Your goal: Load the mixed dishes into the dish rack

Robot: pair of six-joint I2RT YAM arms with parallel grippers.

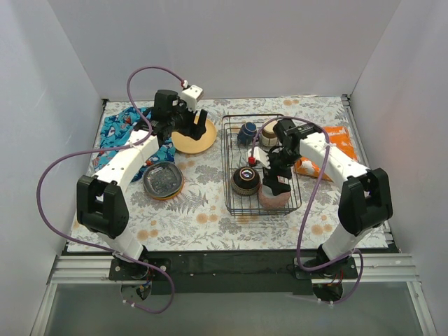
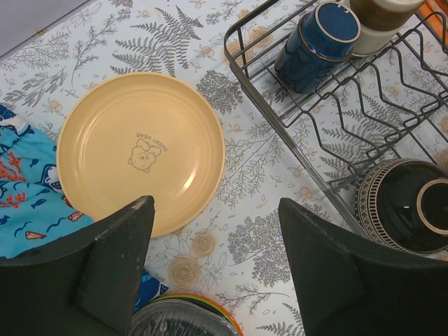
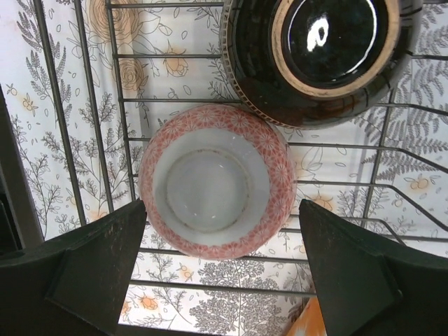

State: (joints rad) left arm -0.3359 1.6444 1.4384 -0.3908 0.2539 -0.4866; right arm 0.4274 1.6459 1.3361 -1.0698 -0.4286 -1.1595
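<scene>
At nine o'clock from the dish rack [image 1: 226,168], flat on the desk [image 1: 203,213]: yellow-orange plate [image 2: 140,150]. Looks stiff, glazed, slippery, breakable; best pinched at the rim. Left claw [image 2: 215,210] above it, jaws apart, empty. Racked: dark blue mug [image 2: 315,45], beige cup [image 2: 381,21], dark bowl [image 3: 315,49], pink bowl [image 3: 213,180]. Right claw [image 3: 222,210] over pink bowl, spread wide, empty.

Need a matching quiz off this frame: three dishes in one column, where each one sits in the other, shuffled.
Dishes:
1. yellow plate
2. pink bowl
3. dark blue mug

Places:
A. near end of the dish rack, base up
B. far end of the rack
C. on the table, outside the rack

Pairs: 1-C, 2-A, 3-B
</scene>
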